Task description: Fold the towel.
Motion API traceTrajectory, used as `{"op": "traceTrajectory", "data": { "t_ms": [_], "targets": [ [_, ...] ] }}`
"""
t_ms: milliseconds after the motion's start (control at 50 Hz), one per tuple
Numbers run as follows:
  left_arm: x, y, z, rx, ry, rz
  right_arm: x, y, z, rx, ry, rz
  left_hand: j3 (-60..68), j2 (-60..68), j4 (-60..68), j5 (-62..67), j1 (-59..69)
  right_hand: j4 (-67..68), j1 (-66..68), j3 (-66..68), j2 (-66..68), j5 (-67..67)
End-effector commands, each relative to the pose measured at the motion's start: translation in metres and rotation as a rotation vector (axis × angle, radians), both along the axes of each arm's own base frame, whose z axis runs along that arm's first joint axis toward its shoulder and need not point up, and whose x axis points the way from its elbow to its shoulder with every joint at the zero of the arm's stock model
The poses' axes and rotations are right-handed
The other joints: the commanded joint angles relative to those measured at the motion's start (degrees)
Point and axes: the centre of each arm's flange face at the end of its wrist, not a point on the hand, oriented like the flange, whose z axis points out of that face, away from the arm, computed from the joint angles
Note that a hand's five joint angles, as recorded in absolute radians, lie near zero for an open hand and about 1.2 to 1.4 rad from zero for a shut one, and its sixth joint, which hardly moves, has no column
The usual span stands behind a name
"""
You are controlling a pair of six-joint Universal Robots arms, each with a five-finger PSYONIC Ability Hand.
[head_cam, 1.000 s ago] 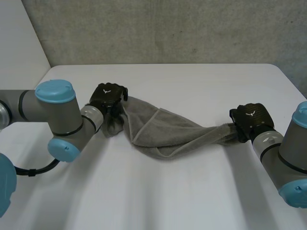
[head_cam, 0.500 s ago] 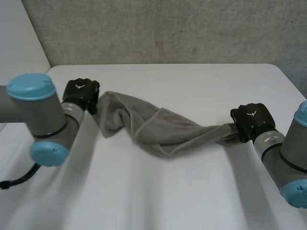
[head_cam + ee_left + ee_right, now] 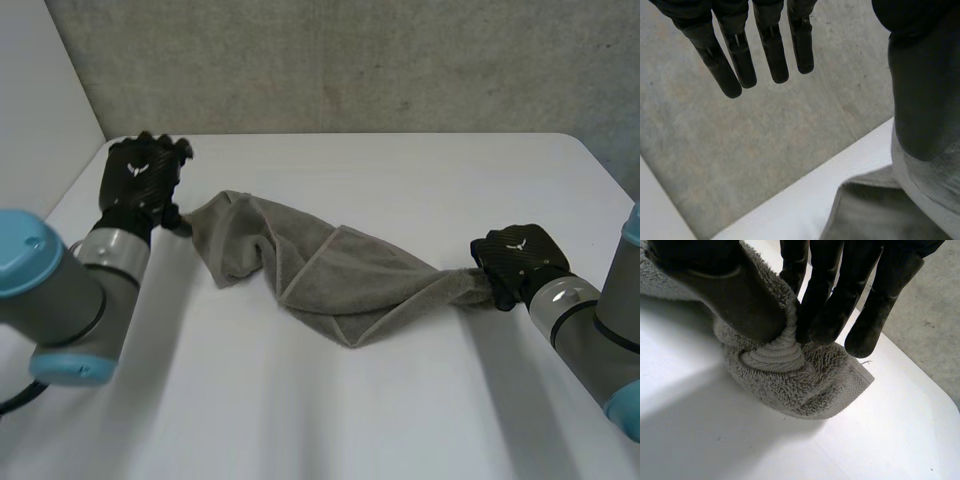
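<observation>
Lying twisted across mid-frame, the towel point(image 3: 330, 275) is not yet folded; right hand point(image 3: 515, 262), at right, pinches one end; left hand point(image 3: 140, 178), upper left, fingers point(image 3: 772, 55) straight, holds nothing.

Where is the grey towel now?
In the head view the grey towel lies bunched across the white table, its right end pinched by the right hand, its left corner beside the open left hand.

No legible text, number or brand; small white emblem point(image 3: 137, 168) on back of black left hand point(image 3: 146, 192); same on black right hand point(image 3: 515, 265); shape unclear.
</observation>
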Motion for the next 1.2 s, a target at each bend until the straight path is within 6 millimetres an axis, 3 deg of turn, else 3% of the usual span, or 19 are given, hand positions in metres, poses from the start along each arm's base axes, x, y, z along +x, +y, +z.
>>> {"op": "traceTrajectory", "data": {
  "t_ms": [20, 140, 260, 320, 460, 760, 820, 880, 900, 1020, 1060, 1080, 1120, 1140, 1180, 1200],
  "targets": [
    [-0.042, -0.021, -0.011, 0.073, -0.054, -0.112, 0.0, -0.002, -0.006, 0.002, 0.005, 0.0, -1.17, -1.41, -1.55, -0.29, -1.37, 2.97, 3.98, 3.3, 3.21, 3.41],
    [-0.064, -0.035, -0.036, 0.155, -0.183, -0.194, 0.001, -0.004, -0.013, 0.019, 0.013, 0.002, 4.04, 3.8, 3.65, 4.91, 3.83, 2.97, 3.98, 3.3, 3.21, 3.41],
    [-0.081, -0.039, -0.05, 0.121, -0.285, -0.233, 0.0, -0.006, -0.019, 0.03, 0.018, 0.0, 7.07, 6.83, 6.68, 7.94, 6.87, 2.97, 3.98, 3.3, 3.21, 3.41],
    [-0.082, -0.041, -0.052, 0.112, -0.298, -0.232, 0.0, -0.008, -0.021, 0.03, 0.017, -0.002, 9.77, 9.53, 9.38, 10.64, 9.56, 2.97, 3.98, 3.3, 3.21, 3.41],
    [-0.083, -0.045, -0.057, 0.098, -0.325, -0.228, 0.0, -0.008, -0.023, 0.033, 0.018, -0.002, 32.62, 32.38, 32.23, 33.49, 32.42, 2.97, 3.98, 3.3, 3.21, 3.41],
    [-0.082, -0.043, -0.062, 0.058, -0.45, -0.218, 0.001, -0.005, -0.023, 0.036, 0.019, 0.003, 21.71, 21.47, 21.33, 22.59, 21.51, 2.97, 3.98, 3.3, 3.21, 3.41],
    [-0.082, -0.043, -0.061, 0.054, -0.45, -0.219, 0.001, -0.005, -0.023, 0.036, 0.02, 0.003, 24.22, 23.98, 23.83, 25.09, 24.02, 2.97, 3.98, 3.3, 3.21, 3.41],
    [-0.082, -0.043, -0.061, 0.059, -0.447, -0.22, 0.001, -0.004, -0.023, 0.037, 0.02, 0.004, 35.6, 35.37, 35.22, 36.48, 35.4, 2.97, 3.98, 3.3, 3.21, 3.41],
    [-0.081, -0.042, -0.059, 0.06, -0.444, -0.218, 0.001, -0.004, -0.023, 0.037, 0.021, 0.003, 47.16, 46.92, 46.78, 48.04, 46.96, 2.97, 3.98, 3.3, 3.21, 3.41],
    [-0.08, -0.038, -0.044, 0.04, -0.434, -0.209, 0.002, -0.005, -0.018, 0.026, 0.011, 0.005, 49.27, 49.04, 48.89, 50.15, 49.07, 2.97, 3.98, 3.3, 3.21, 3.41],
    [-0.074, -0.032, -0.013, 0.003, -0.405, -0.184, 0.001, -0.006, -0.017, 0.026, 0.01, 0.003, 49.27, 49.04, 48.89, 50.15, 49.07, 2.97, 3.98, 3.3, 3.21, 3.41],
    [-0.074, -0.032, -0.013, 0.003, -0.405, -0.184, 0.001, -0.006, -0.017, 0.026, 0.01, 0.003, 49.27, 49.04, 48.89, 50.15, 49.07, 2.97, 3.98, 3.3, 3.21, 3.41],
    [-0.061, -0.023, 0.011, 0.014, -0.336, -0.157, 0.0, -0.009, -0.003, -0.008, -0.006, -0.012, 49.27, 49.04, 48.89, 50.15, 49.07, 2.97, 3.98, 3.3, 3.21, 3.41],
    [-0.061, -0.022, 0.011, 0.014, -0.335, -0.157, 0.0, -0.009, -0.003, -0.008, -0.006, -0.012, 49.27, 49.04, 48.89, 50.15, 49.07, 2.97, 3.98, 3.3, 3.21, 3.41],
    [-0.056, -0.015, 0.019, 0.035, -0.291, -0.154, -0.002, -0.006, 0.027, -0.06, -0.024, -0.018, 49.27, 49.04, 48.89, 50.15, 49.07, 2.97, 3.98, 3.3, 3.21, 3.41],
    [-0.048, -0.007, 0.028, 0.056, -0.24, -0.149, -0.002, -0.006, 0.027, -0.06, -0.024, -0.018, 49.27, 49.04, 48.89, 50.15, 49.07, 2.97, 3.98, 3.3, 3.21, 3.41]
  ]
}}
